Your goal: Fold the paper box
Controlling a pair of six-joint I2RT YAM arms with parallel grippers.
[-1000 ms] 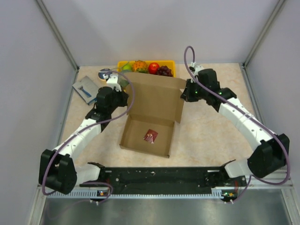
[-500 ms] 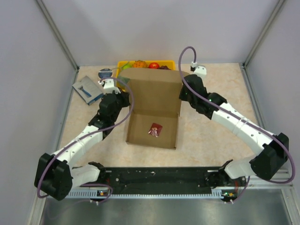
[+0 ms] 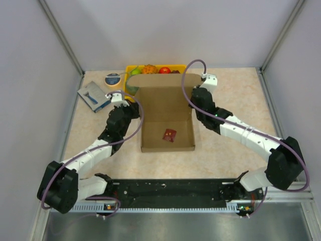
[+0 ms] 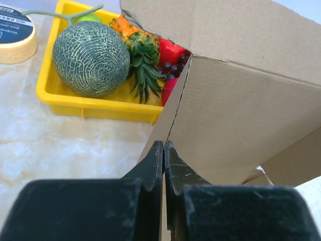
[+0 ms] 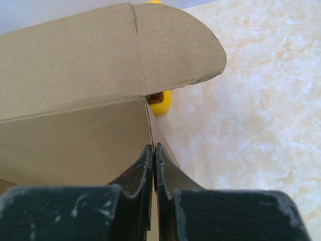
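The paper box (image 3: 155, 139), brown cardboard, sits in the middle of the table as a shallow tray with its lid flap (image 3: 163, 103) standing up at the back. A small red item (image 3: 169, 134) lies inside. My left gripper (image 3: 136, 108) is shut on the left edge of the raised lid. In the left wrist view the lid's edge (image 4: 175, 108) runs into the closed fingertips (image 4: 164, 145). My right gripper (image 3: 193, 106) pinches the lid's right edge the same way. In the right wrist view its tips (image 5: 153, 148) meet on the cardboard (image 5: 75, 140), under the rounded lid ear (image 5: 175, 45).
A yellow fruit tray (image 3: 131, 69) stands right behind the lid, with a melon (image 4: 90, 57) and a pineapple (image 4: 143, 55) in it. A tape roll (image 3: 113, 79) and a blue-and-grey packet (image 3: 93, 95) lie at the back left. Walls close in both sides.
The box was skewed and is now square to the table, shifted slightly right. The right gripper moved with it, and the lid flap stands more upright.
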